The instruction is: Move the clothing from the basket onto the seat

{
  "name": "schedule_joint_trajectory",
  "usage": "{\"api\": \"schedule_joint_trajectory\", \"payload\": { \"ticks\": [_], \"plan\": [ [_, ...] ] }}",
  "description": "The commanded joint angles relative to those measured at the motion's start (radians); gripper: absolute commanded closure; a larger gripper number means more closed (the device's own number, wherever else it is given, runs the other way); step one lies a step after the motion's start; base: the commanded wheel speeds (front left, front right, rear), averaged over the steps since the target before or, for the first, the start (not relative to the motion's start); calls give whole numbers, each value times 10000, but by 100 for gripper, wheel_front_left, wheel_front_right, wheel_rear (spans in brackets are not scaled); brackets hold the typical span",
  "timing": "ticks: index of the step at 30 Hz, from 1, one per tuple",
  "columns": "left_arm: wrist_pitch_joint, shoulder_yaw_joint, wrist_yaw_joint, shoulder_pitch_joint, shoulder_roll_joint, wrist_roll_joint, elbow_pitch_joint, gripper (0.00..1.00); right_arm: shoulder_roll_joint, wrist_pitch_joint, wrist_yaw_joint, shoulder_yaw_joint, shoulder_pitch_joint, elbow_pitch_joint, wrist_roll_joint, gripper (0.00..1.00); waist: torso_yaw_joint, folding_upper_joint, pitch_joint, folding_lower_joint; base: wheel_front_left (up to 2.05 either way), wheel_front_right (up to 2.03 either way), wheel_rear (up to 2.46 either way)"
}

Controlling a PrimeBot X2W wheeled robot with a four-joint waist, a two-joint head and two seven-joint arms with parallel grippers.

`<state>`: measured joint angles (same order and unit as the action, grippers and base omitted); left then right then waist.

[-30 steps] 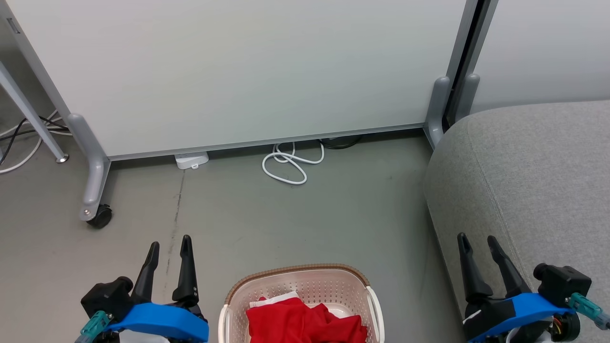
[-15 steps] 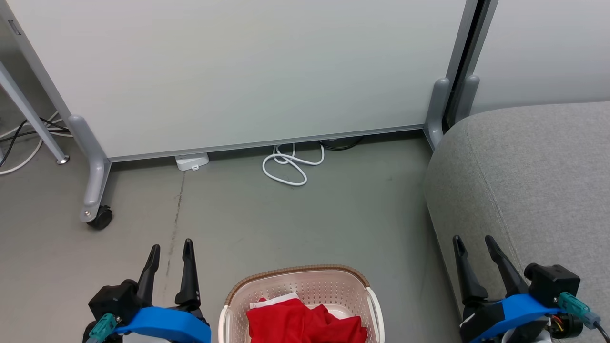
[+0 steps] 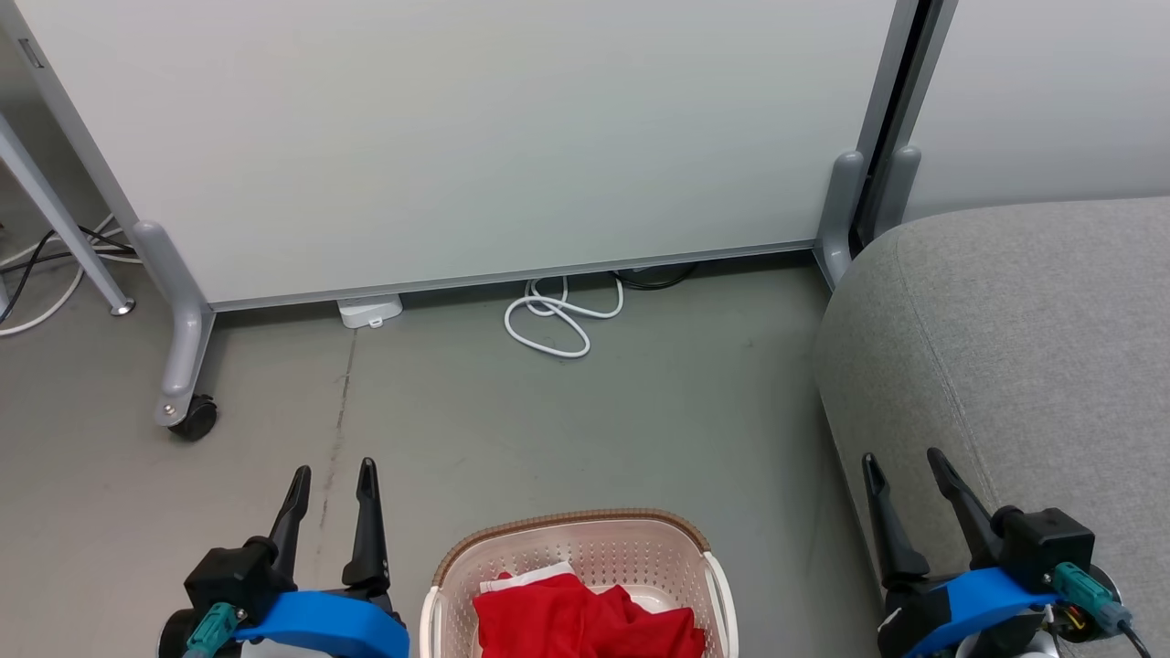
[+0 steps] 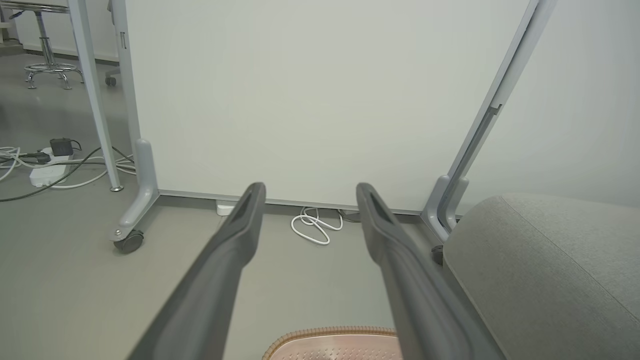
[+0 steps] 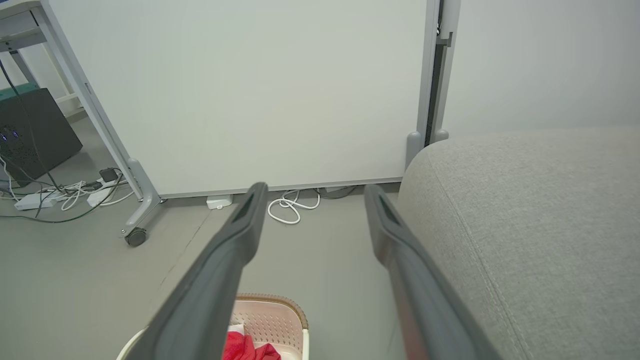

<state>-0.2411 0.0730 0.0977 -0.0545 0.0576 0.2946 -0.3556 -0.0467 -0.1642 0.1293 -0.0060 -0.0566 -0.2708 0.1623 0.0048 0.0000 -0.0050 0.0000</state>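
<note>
right now the red clothes (image 3: 576, 626) lie bunched in the basket (image 3: 567, 521) at the very bottom of the head view, a white panel showing at their far edge, and none lie on the part of the sofa (image 3: 1033, 347) that shows; the left gripper (image 3: 335, 468) hangs just beside the basket on its left and the right gripper (image 3: 900, 457) on its right, near the sofa's front edge, both with fingers spread apart and nothing between them, pointing away over the floor (image 3: 567, 420); so the step in hand looks like the first reach into the basket, and neither gripper is aimed at it; the right gripper seems the better choice, being on the sofa's side with the shorter carry; tip it down and bring it in over the brown rim rather than against the wall; keep the fingers wide until they bracket a raised fold near the top of the heap, then pinch deep enough that the soft cloth cannot slip out; lift straight up until the trailing hem clears the rim, or the light basket may be dragged along; further out, the sofa offers a broad grey top, so set the cloth well in from its rounded edge; beyond lie a coiled white cable (image 3: 553, 320) and the partition (image 3: 457, 137), both well apart from that path.
</note>
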Motion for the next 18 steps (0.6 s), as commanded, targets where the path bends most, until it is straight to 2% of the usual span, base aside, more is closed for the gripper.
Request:
{"api": "schedule_joint_trajectory", "payload": {
  "ticks": [1,10,18],
  "plan": [
    [-104,-12,10,-82,23,-206,-2,0,-58,-80,23,26,-53,15,-240,0,0,0,-6,0,0,0,0],
    [-262,3,27,-6,13,-769,-33,0,-62,-252,24,96,-46,-42,-853,0,-7,0,3,0,0,0,0],
    [-257,-59,51,26,-7,-723,-24,0,-61,-244,24,126,-37,-45,-771,0,-32,0,36,0,0,0,0]
  ]
}}
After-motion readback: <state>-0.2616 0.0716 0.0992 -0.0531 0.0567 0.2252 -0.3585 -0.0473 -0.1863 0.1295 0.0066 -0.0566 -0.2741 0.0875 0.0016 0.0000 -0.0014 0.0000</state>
